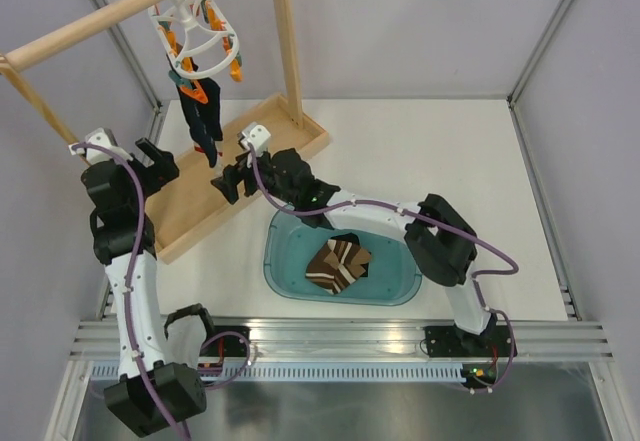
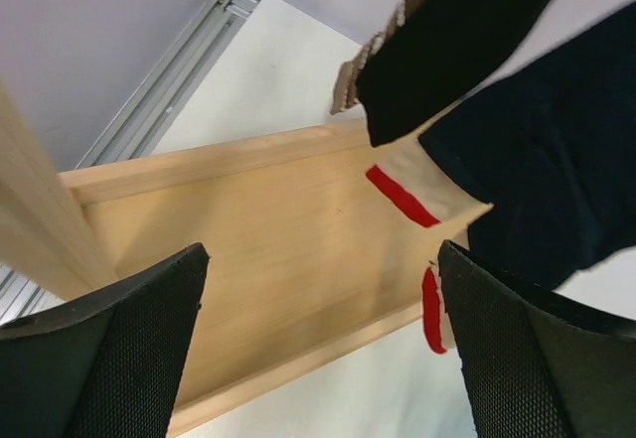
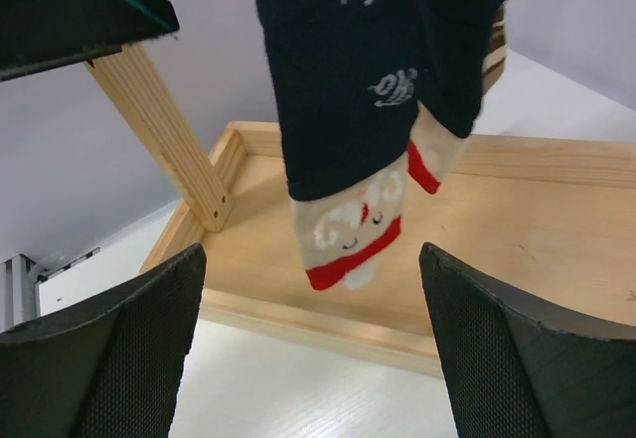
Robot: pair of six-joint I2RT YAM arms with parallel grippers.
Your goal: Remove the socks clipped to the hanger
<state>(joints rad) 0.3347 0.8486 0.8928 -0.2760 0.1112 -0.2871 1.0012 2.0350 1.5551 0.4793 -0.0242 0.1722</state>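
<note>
Free gap under hanging socks (image 1: 205, 126), above wooden tray (image 1: 190, 216); rack post (image 1: 287, 51) rightward.

1. The top external camera sits high above and behind the arm bases and looks steeply down. It takes in the whole table (image 1: 450, 161), the wooden tray (image 1: 190, 211), the teal basin (image 1: 268, 251), the rack pole (image 1: 100, 21) and the hanger (image 1: 195, 21).
2. The left wrist camera rides just behind the left gripper (image 2: 323, 251) and looks out between its fingers. It faces along the tray (image 2: 268, 229) towards the table's edge rail, with the socks (image 2: 537, 140) very near at upper right.
3. The right wrist camera sits low behind the right gripper (image 3: 310, 249) and tilts slightly downward at the socks (image 3: 348, 90), close ahead, with the upright post (image 3: 164, 130) to their left.
4. Both wrist views share the tray (image 3: 527, 219) and the same hanging socks; the overhead view holds these (image 1: 203, 111) and both grippers, left (image 1: 160, 161) and right (image 1: 232, 176)
</note>
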